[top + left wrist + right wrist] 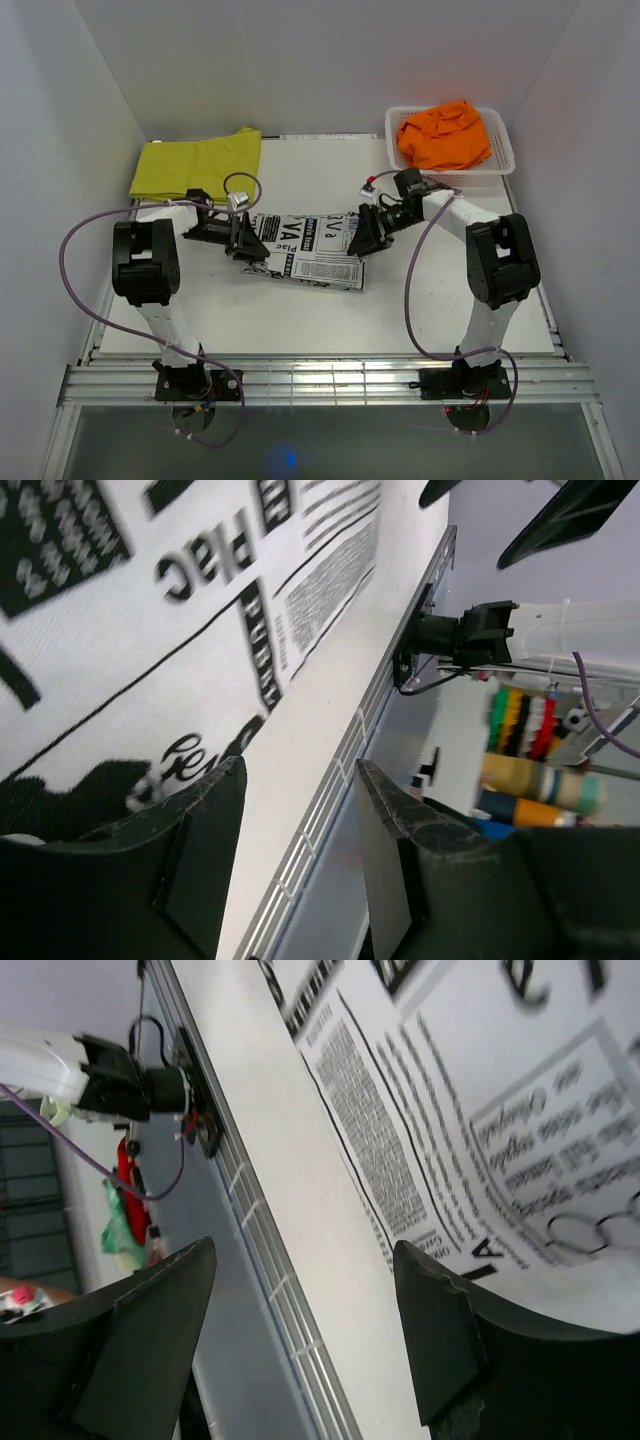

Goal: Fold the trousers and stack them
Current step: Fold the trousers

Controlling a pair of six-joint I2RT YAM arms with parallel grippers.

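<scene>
Trousers with black newspaper print on white cloth (312,250) lie at the middle of the white counter (300,320). They form a flat, roughly rectangular shape, soft and a little wrinkled at the edges. Plain yellow trousers (195,165) lie at 10 o'clock, flat and smooth, with straight edges. Plain orange trousers (445,135) sit at 1 o'clock as a crumpled heap inside a white plastic lattice basket (505,150).

The left claw (300,770) is at the 9 o'clock end of the printed trousers, the right claw (305,1250) at their 3 o'clock end. In each wrist view the two dark, matte fingers stand well apart. Between them only bare counter and the ribbed metal rail show, so both claws are open and hold nothing. The printed cloth runs just beside one finger of each claw. Whether a finger touches it, I cannot tell.

From above, both claws cover the ends of the printed trousers, so legs and waist cannot be told apart. The print is blurred in the wrist views, mostly unreadable. The shape of the orange pair is lost in its folds.
</scene>
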